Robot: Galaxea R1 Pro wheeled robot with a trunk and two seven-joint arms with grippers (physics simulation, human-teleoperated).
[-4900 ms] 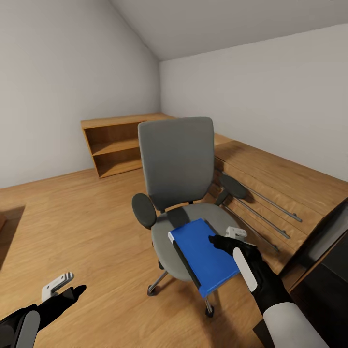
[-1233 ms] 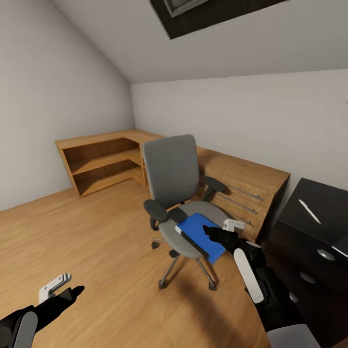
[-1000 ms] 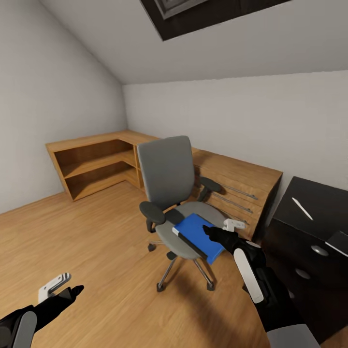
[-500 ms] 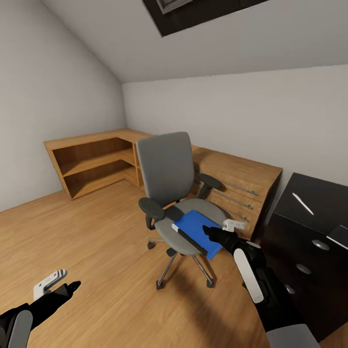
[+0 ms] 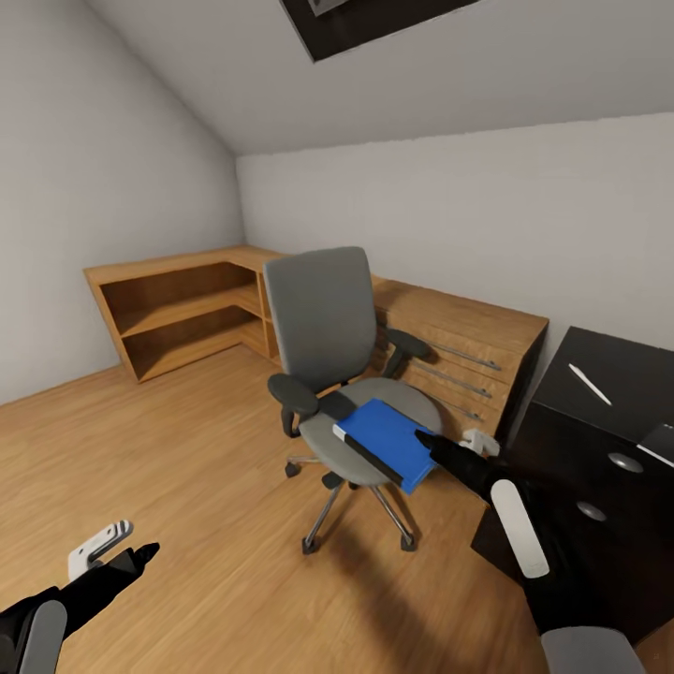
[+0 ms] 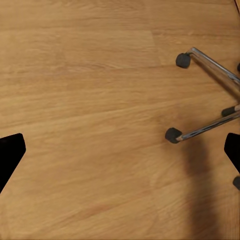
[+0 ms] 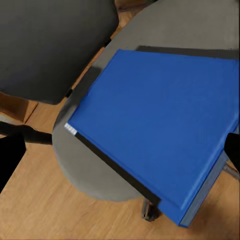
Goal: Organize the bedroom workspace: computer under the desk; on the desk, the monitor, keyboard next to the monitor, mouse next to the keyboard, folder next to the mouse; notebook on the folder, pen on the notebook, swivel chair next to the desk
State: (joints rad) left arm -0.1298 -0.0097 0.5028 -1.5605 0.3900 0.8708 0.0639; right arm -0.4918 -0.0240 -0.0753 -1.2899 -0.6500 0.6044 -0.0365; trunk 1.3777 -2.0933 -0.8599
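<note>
The grey swivel chair (image 5: 323, 323) stands mid-room on the wood floor, beside the low wood counter. On its seat lies the blue folder (image 5: 386, 440) with a black edge, also seen close up in the right wrist view (image 7: 160, 130). My right gripper (image 5: 456, 445) is open just off the folder's near right corner, fingertips (image 7: 10, 160) wide apart either side of it. Low at the left, my left gripper (image 5: 120, 552) hangs open over bare floor (image 6: 100, 100). The black desk (image 5: 608, 374) is at the right, with a thin white pen (image 5: 590, 384) on top.
A light-wood shelving counter (image 5: 178, 309) runs along the far walls behind the chair. Round silver knobs (image 5: 622, 461) mark the desk's drawer unit. The chair's chrome legs and casters (image 6: 173, 134) show in the left wrist view. Open floor spreads to the left.
The head camera has pulled back and up since the first frame, bringing the desk into view. In the last half second my right gripper slid right, off the folder's edge. The folder stays on the seat.
</note>
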